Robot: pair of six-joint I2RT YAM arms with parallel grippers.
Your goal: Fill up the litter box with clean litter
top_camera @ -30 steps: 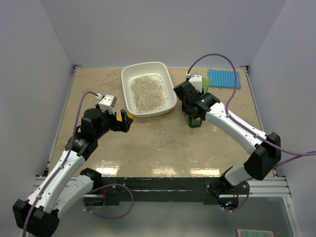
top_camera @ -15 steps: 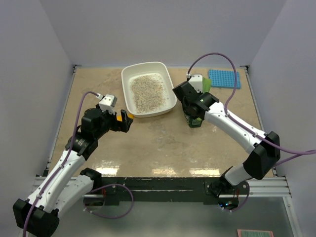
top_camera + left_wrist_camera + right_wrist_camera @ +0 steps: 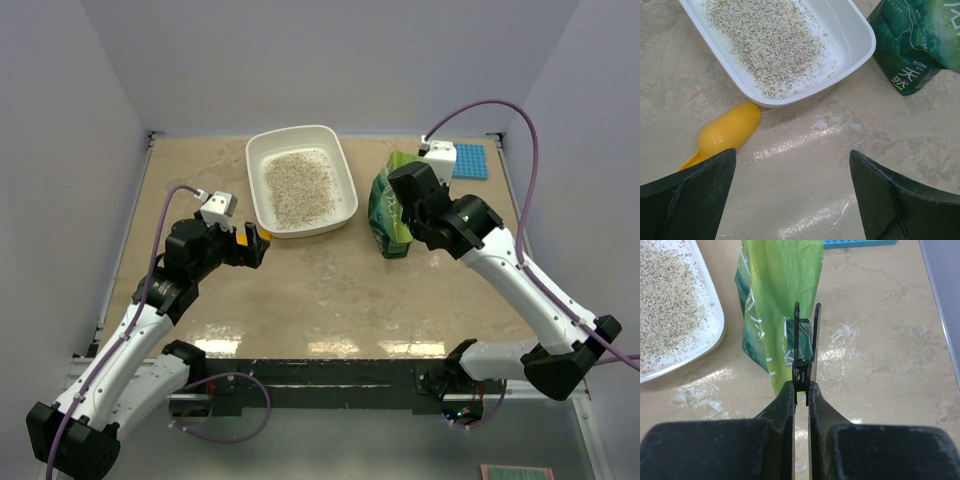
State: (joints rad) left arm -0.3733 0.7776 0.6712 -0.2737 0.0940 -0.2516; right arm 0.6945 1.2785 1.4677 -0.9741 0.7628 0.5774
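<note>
The litter box [image 3: 251, 165] sat at the far middle of the desk [image 3: 330, 290]. The clean litter [image 3: 298, 185] lay as a thin patch over the centre of its floor, with bare white plastic showing around the edges. A crinkly green bag [image 3: 385, 210] stood upright just beside the box's right side, and a blue studded mat [image 3: 470, 160] lay behind it near the far corner. The right hand [image 3: 807, 307] hung at the bag's upper right flank, its fingers drawn to a narrow slit. Whether any of the bag's film was caught between them could not be told from the wrist view. The left hand [image 3: 792, 155] hovered well above the desk in front of the box, spread wide and holding nothing. A yellow scoop [image 3: 730, 131] lay below it, its rounded end touching the box's near wall. Judged from the shallow layer, the filling step looked only partly done, with the bag parked between pours or set down for good. A further pour would call for a firm pinch high on the bag, a lift clear of the rim and a tilt with the mouth over the tray. Otherwise, the open left hand seemed well placed to drop onto the scoop and level the granules.
</note>
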